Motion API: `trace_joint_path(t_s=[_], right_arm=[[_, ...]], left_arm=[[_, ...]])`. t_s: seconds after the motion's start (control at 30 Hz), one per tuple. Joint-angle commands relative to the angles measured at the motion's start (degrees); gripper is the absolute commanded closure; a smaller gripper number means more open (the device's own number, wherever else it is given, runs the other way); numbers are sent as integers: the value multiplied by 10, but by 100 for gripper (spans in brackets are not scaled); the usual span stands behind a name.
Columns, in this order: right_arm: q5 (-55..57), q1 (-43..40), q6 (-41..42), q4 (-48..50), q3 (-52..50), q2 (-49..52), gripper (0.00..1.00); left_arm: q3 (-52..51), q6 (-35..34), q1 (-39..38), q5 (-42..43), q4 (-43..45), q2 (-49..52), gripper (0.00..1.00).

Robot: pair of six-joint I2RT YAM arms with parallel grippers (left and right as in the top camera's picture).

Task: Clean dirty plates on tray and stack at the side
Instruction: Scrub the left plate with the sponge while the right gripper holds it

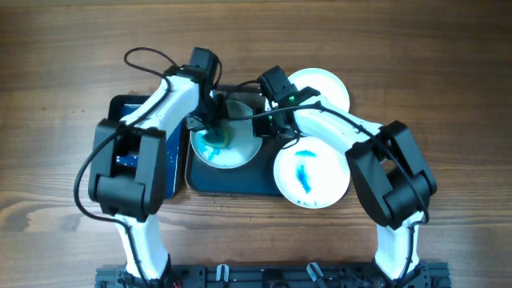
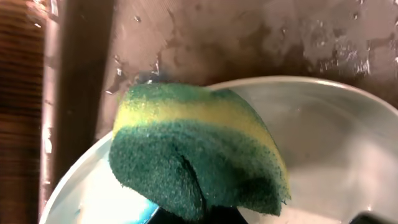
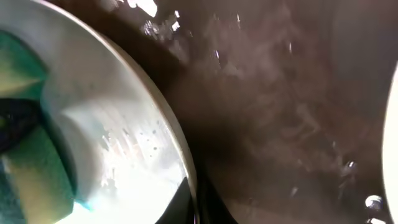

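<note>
Overhead: the left gripper (image 1: pixel 210 122) pressed a sponge (image 1: pixel 219 130) onto a plate (image 1: pixel 228 152) lying in the left half of the tray (image 1: pixel 232 182), a teal smear showing on the plate's left front part. The right gripper (image 1: pixel 264 126) sat at that plate's right rim, over the middle of the tray. A second plate (image 1: pixel 312 172), streaked blue, overlapped the tray's right front corner and reached onto the bench (image 1: pixel 64 80). A third plate (image 1: pixel 328 84), looking white, lay just off the tray's right rear corner. A small tray (image 1: pixel 174 168) sat against the tray's left side, under the left arm.

Left wrist: the left jaws, mostly out of frame, were clamped on the sponge (image 2: pixel 199 155), its green pad and yellow band bent over the plate (image 2: pixel 323 143). Beyond the plate, the tray (image 2: pixel 249 37) floor glistened with water, and the bench (image 2: pixel 18 93) showed at the far left.

Right wrist: the right jaws were pinched on the plate (image 3: pixel 124 155) at its rim, one dark finger on each side. The sponge (image 3: pixel 31 180) lay on the plate at the left edge of the frame, and the wet tray (image 3: pixel 280 124) filled the rest.
</note>
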Motion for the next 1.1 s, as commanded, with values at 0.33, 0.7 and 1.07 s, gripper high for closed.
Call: trace_joint_path(t_s=[0.33, 0.7, 1.07], right_arm=[[-122, -42, -10, -7, -2, 25, 96], [-72, -42, 14, -22, -2, 25, 96], [-64, -41, 15, -23, -2, 25, 96]], left_arm=[[-33, 282, -40, 206, -45, 40, 96], [-33, -77, -53, -280, 150, 39, 96], [-33, 247, -62, 260, -7, 39, 96]])
